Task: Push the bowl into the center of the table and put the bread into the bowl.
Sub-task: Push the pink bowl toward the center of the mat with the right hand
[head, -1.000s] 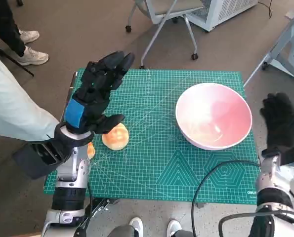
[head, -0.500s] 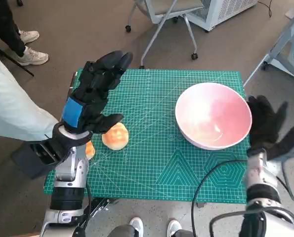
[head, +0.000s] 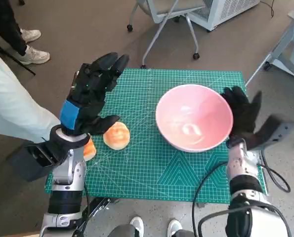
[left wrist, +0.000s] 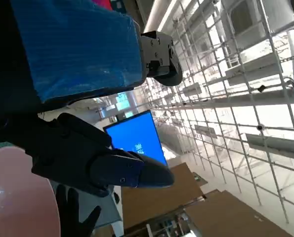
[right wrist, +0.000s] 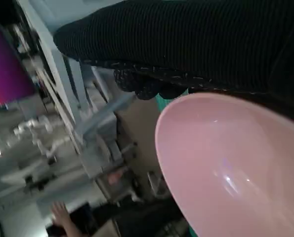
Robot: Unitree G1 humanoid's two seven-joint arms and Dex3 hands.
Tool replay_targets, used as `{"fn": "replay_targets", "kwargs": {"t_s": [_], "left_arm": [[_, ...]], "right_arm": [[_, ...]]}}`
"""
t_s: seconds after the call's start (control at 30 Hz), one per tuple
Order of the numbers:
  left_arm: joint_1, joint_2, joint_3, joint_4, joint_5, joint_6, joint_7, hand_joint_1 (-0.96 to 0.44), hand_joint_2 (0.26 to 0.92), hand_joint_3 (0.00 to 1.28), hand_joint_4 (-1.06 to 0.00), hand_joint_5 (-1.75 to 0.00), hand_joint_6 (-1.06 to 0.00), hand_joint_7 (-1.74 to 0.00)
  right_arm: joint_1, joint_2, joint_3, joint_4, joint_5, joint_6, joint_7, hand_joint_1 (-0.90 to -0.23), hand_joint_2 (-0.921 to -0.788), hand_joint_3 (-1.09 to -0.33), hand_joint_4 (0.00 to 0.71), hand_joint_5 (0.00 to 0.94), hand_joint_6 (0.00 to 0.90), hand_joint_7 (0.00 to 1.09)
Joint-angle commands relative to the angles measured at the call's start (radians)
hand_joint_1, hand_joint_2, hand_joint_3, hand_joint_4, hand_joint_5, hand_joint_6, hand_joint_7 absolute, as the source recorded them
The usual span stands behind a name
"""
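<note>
Right hand (head: 241,116), gloved, presses flat against the far-right rim of the pink bowl (head: 193,123), fingers spread and holding nothing. The bowl sits on the green cutting mat (head: 151,168) covering the surface, right of the middle. From behind that hand, the right wrist view shows only the glove and the bowl's glossy inside (right wrist: 235,168), with the room blurred beyond. Left hand (head: 90,96) hovers raised over the mat's left side, fingers wide apart and empty. The bread (head: 116,136) lies on the mat just below its thumb, well apart from the bowl. Only the head view shows the bread; the left wrist view catches the blue tape (left wrist: 77,44), a sliver of bowl and ceiling.
</note>
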Motion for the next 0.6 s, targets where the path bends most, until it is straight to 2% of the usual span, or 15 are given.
{"fn": "replay_targets", "kwargs": {"t_s": [0.03,0.43,0.6], "left_arm": [[0.018,0.013,0.011,-0.026,-0.003,0.004,0.007,-0.56,0.921,0.23,-0.24,-0.04,0.0,-0.61],[0.044,0.02,0.021,-0.052,0.005,0.006,0.028,-0.57,0.921,0.23,-0.24,-0.04,0.0,-0.61],[0.052,0.023,0.019,-0.066,0.006,0.009,0.036,-0.57,0.921,0.23,-0.25,-0.04,0.0,-0.62]], "right_arm": [[-0.01,0.025,0.0,0.02,-0.008,0.023,0.008,-0.608,-0.921,-0.849,0.148,0.021,0.208,0.19],[-0.046,0.084,-0.026,0.026,0.018,0.051,0.031,-0.616,-0.921,-0.842,0.144,0.009,0.197,0.17],[-0.063,0.114,-0.036,0.027,0.019,0.062,0.023,-0.614,-0.921,-0.842,0.142,0.006,0.209,0.17]]}}
